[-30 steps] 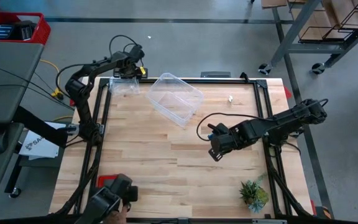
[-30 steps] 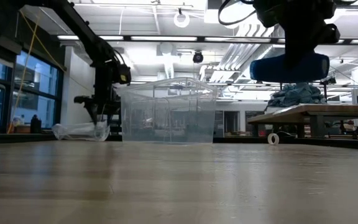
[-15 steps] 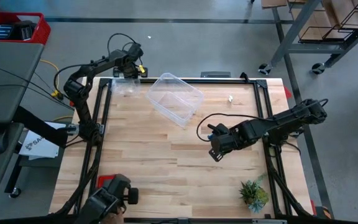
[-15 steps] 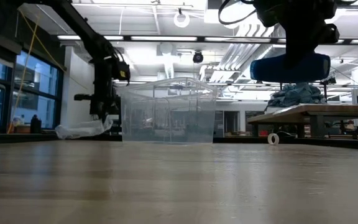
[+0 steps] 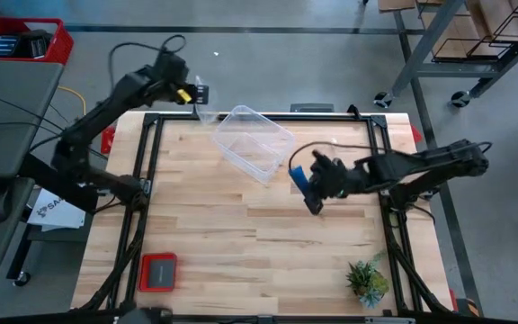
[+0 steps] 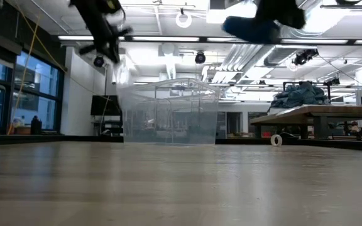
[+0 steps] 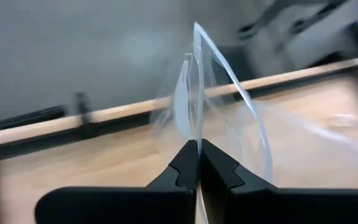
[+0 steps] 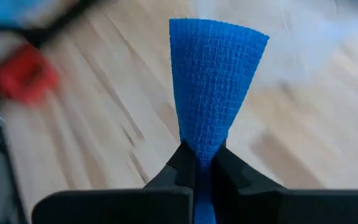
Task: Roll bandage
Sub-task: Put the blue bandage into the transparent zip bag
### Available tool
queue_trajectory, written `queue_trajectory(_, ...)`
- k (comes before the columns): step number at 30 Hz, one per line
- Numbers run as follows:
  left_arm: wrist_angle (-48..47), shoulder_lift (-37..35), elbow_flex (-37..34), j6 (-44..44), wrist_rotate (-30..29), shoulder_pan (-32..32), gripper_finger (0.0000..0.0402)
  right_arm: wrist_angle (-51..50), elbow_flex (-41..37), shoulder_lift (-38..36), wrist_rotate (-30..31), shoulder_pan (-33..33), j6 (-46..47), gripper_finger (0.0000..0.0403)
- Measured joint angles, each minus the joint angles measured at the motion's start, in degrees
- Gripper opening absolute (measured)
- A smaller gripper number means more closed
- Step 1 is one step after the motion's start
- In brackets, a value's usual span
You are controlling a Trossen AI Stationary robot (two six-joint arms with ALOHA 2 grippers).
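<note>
The bandage (image 8: 213, 81) is a bright blue piece of fabric. It is high above the table's middle right (image 5: 299, 177) and near the top of the low view (image 6: 250, 28). My right gripper (image 8: 199, 163) is shut on it (image 5: 311, 189). My left gripper (image 7: 197, 155) is raised over the table's far left corner (image 5: 192, 93) and is shut on a thin clear plastic piece (image 7: 194, 87). The clear plastic tub (image 5: 253, 142) rests on its base at the far middle of the table. My left gripper pinches an edge of the clear plastic piece (image 7: 196, 127) between its two fingers. The piece stands out beyond the fingertips, lifted clear of the table. My right gripper pinches the bandage's squeezed-in end (image 8: 199, 146) between its two fingers, coming from the table's right. The fabric fans out wide beyond the fingertips and hangs clear of the table.
A flat red thing (image 5: 158, 272) lies near the table's front left. A small green plant (image 5: 367, 281) stands at the front right. A small white thing (image 5: 333, 142) lies at the far right. Bare wood spreads across the table's middle and near side (image 5: 241, 225).
My left gripper has shut on the clear plastic piece at the far left corner and risen, lifting it clear of the table. My right gripper has gone up and toward the far edge with the bandage. A dark thing at the near edge is gone, and the red thing now shows.
</note>
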Motion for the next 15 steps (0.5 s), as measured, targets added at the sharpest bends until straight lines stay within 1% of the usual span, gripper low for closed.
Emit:
queue_trajectory(3, 0.2, -4.5, 0.1, -3.9, 1.8, -4.8, 0.0001, 9.9, 0.0, -1.8, 0.0, -2.5, -5.8, 0.0007)
queue_trajectory(7, 2.5, -6.6, 0.1, -11.8, 3.2, -14.3, 0.0, 26.6, 0.0, -2.1, -1.5, -6.1, -13.3, 0.0007)
queue_trajectory(9, 7.7, -6.3, 0.1, -16.2, 3.8, -19.5, 0.0, 34.0, 0.0, -2.0, -3.3, -7.8, -15.3, 0.0007)
queue_trajectory(12, 19.5, -4.5, 0.1, -20.8, 3.6, -26.2, 0.0, 43.0, 0.0, -1.8, -8.0, -10.2, -14.5, 0.0007)
queue_trajectory(14, 25.9, -2.8, 0.1, -21.6, 1.6, -28.9, 0.0, 45.9, 0.0, -1.7, -10.9, -11.2, -12.3, 0.0007)
queue_trajectory(15, 28.0, -1.8, 0.1, -21.4, -0.5, -29.9, 0.0, 46.3, 0.0, -1.8, -11.8, -11.3, -10.7, 0.0007)
